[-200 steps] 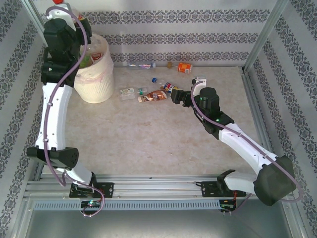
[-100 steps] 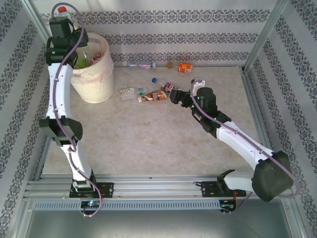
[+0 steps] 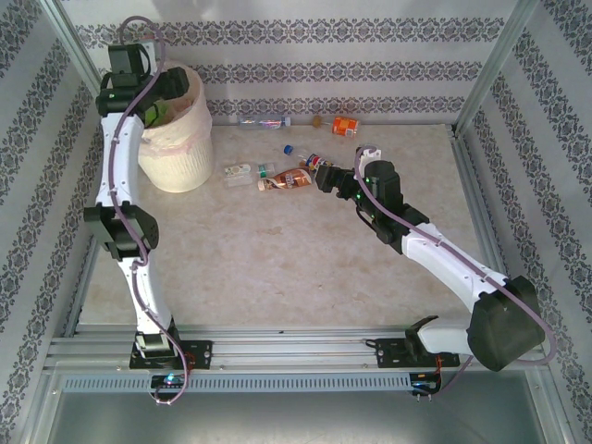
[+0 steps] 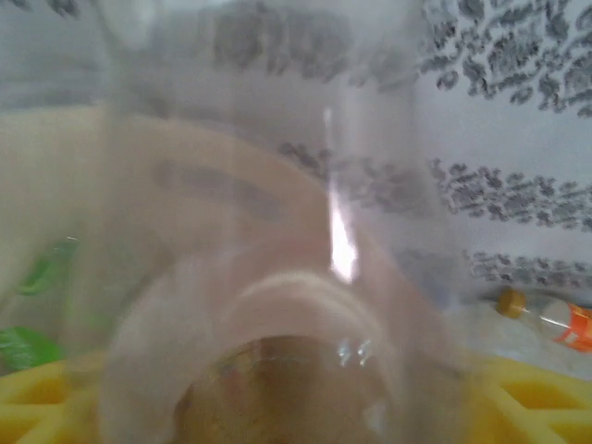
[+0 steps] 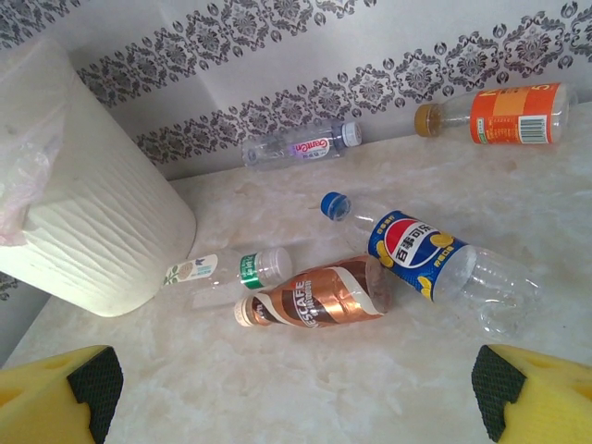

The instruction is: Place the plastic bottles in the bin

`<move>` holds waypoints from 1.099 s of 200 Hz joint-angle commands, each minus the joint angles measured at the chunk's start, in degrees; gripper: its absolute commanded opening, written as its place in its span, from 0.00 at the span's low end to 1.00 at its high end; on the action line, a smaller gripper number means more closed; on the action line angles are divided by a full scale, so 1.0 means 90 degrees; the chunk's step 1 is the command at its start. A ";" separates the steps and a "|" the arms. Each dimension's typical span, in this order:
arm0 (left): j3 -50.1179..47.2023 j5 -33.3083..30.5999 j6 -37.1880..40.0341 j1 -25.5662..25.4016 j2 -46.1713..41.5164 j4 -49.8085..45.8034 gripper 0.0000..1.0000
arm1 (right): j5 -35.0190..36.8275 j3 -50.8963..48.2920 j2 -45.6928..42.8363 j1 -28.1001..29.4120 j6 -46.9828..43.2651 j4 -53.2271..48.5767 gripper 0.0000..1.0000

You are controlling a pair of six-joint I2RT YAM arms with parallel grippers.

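Marble-look table is carrying loose bottles; the right hand, gaping wide and empty, is hovering before the brown bottle, which is lying crosswise, its long axis running from finger to finger, so the wrist is probably needing a turn. Over the bin, the left hand is facing a blurred clear bottle; whether it is gripping, I cannot tell.

A round cream plastic bin stands at the upper left of the top view, on the marbled worktop. To its right lie a clear green-and-white-labelled bottle, then a brown-labelled bottle, with a blue-capped bottle just behind that. Farther back, along the patterned back wall, lie a small clear bottle and, to its right, an orange-labelled bottle.
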 commanded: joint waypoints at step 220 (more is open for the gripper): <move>-0.2110 0.0500 -0.0389 -0.1122 -0.1989 0.1224 1.00 | 0.0248 0.0104 0.0311 -0.0242 0.0554 -0.0175 0.98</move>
